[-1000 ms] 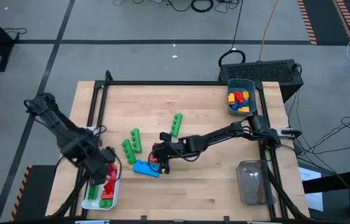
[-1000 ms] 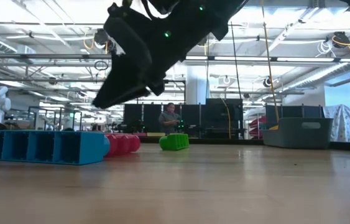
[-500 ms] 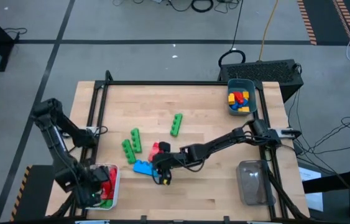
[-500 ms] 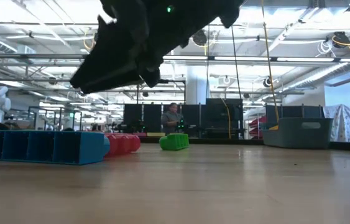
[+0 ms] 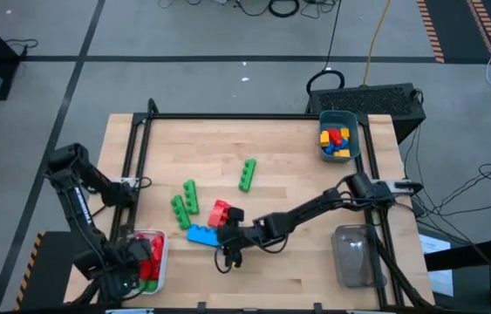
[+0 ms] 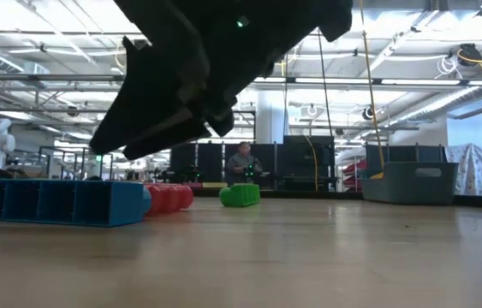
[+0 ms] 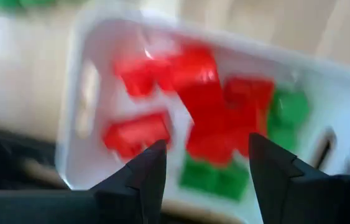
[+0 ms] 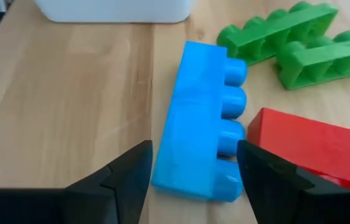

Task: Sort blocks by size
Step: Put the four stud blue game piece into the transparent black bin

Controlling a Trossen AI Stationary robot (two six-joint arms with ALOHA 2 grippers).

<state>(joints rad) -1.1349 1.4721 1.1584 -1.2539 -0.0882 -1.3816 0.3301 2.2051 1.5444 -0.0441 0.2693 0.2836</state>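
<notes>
A blue block [image 5: 200,234] lies on its side on the table next to a red block [image 5: 219,212]. Three green bars [image 5: 180,209] [image 5: 191,195] [image 5: 247,174] lie beyond them. My right gripper [image 8: 193,149] hovers open just on the near side of the blue block [image 8: 199,118], one finger on either side of the block's end, touching nothing. The low view shows it clear of the table [image 6: 121,145]. My left gripper [image 7: 207,142] hangs open, pointing down over the white bin [image 7: 81,93], which holds red blocks [image 7: 193,93] and green blocks [image 7: 215,177].
A teal bin [image 5: 338,135] with yellow, red and blue blocks stands at the far right corner. A clear bin [image 5: 354,255] sits at the near right edge, and the white bin [image 5: 160,257] at the near left corner. Bare wood lies between the blocks and the right-hand bins.
My left gripper has swung from the white bin's far end toward the table's near edge and sunk a little over the bin. My right gripper has drawn back from the red block toward the near edge, leaving that block uncovered on the table beside the blue one.
</notes>
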